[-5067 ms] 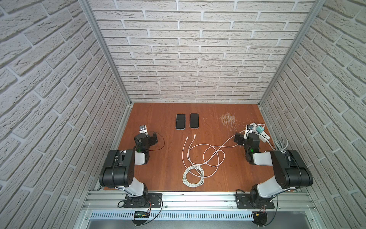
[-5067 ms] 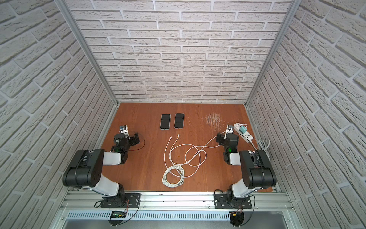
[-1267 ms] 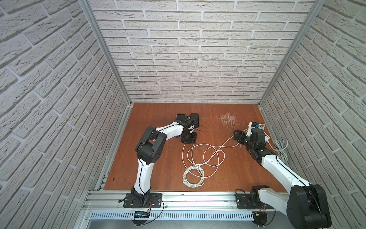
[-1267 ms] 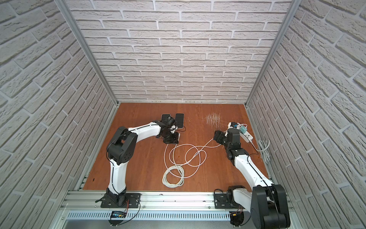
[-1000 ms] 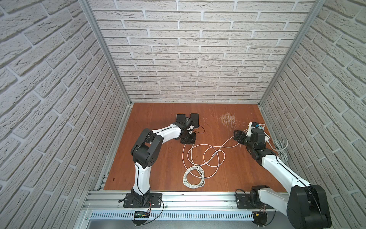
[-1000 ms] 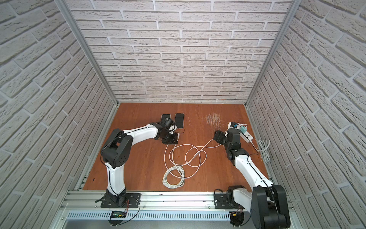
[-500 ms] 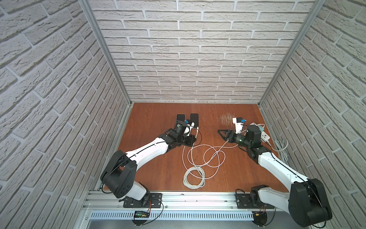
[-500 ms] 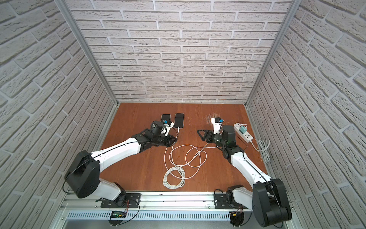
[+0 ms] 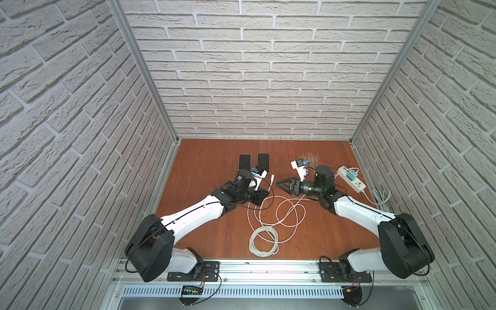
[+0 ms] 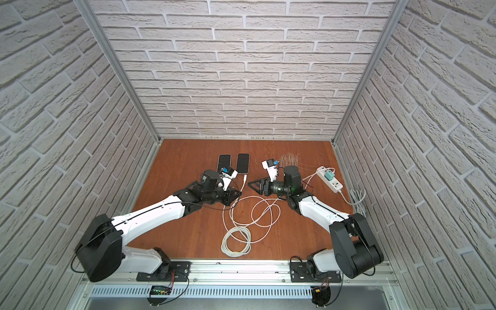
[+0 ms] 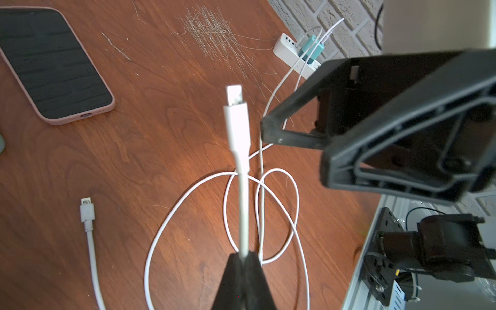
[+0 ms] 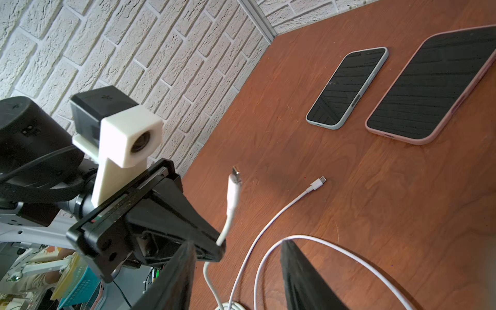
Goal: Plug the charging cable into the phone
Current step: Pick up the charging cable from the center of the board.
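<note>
**A:** Where is the charging cable (image 11: 243, 204)?

**B:** It is clenched in the left tool (image 11: 243, 259), pinched on the cord some way behind the plug (image 11: 236, 107). The plug is held up off the worktop (image 11: 161, 120) with its tip free, well apart from both phones.

**A:** Why gripped so far back?

**B:** Probably so the plug body is left exposed for a second grip. A cord pinch looks too floppy for insertion (judgement only). The right tool (image 12: 237, 244) is placed near the plug, released, with nothing between its jaws.

**A:** Phones?

**B:** The pink-cased phone (image 12: 434, 86) and the blue-grey phone (image 12: 349, 86) are laid flat side by side, screens up. Their port ends are turned towards the arms, so a push along the worktop should be possible. Which one is meant cannot be told.

**A:** Anything else?

**B:** A second connector (image 11: 87, 212) is left loose on the worktop near the pink-cased phone. The coil of slack (image 9: 264, 240) is piled by the front rail. The cords are run towards the power strip (image 11: 283, 48) and its teal charger (image 11: 311, 49). Nothing is plugged into a phone yet.
</note>
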Robot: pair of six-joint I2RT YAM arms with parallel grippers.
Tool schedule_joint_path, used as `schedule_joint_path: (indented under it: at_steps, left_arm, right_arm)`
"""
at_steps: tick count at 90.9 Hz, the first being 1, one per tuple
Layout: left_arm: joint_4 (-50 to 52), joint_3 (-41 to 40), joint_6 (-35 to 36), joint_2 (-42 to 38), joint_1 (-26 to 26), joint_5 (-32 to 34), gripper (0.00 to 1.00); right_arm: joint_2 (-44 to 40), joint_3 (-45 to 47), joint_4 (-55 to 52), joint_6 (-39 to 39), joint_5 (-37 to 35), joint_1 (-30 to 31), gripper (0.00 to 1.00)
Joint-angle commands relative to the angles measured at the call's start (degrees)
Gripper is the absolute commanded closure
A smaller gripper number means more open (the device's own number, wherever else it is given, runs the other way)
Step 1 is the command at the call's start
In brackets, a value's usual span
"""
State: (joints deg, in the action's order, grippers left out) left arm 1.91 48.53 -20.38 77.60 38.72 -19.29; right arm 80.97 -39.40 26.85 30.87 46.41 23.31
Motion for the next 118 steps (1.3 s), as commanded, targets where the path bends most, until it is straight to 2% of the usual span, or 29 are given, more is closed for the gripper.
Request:
schedule_joint_path:
  at_steps: [1, 43, 85, 104, 118]
  left_arm:
    - [-2.44, -1.22, 0.40, -1.59, 0.53, -2.03, 1.00]
    - [-7.61, -4.05, -2.79, -3.76, 0.48, -2.15, 1.00]
    - [-10.13, -5.32, -3.88, -3.70, 0.49, -2.34, 1.00]
    - [-10.10, -5.75, -3.90, -3.96, 0.51, -2.33, 1.00]
    - [-10.34, -5.86, -4.06, -3.71, 0.52, -2.21, 1.00]
  right_arm:
    - [1.73, -2.15, 7.00, 1.64, 2.99, 1.22, 0.46]
    - [6.61, 0.44, 20.62, 8.22, 2.31, 2.61, 0.66]
    - [8.72, 0.83, 22.82, 8.93, 2.68, 3.36, 0.68]
    - [8.59, 0.95, 22.70, 8.72, 2.78, 3.41, 0.83]
    - [8.60, 1.07, 22.74, 8.51, 2.88, 3.49, 0.89]
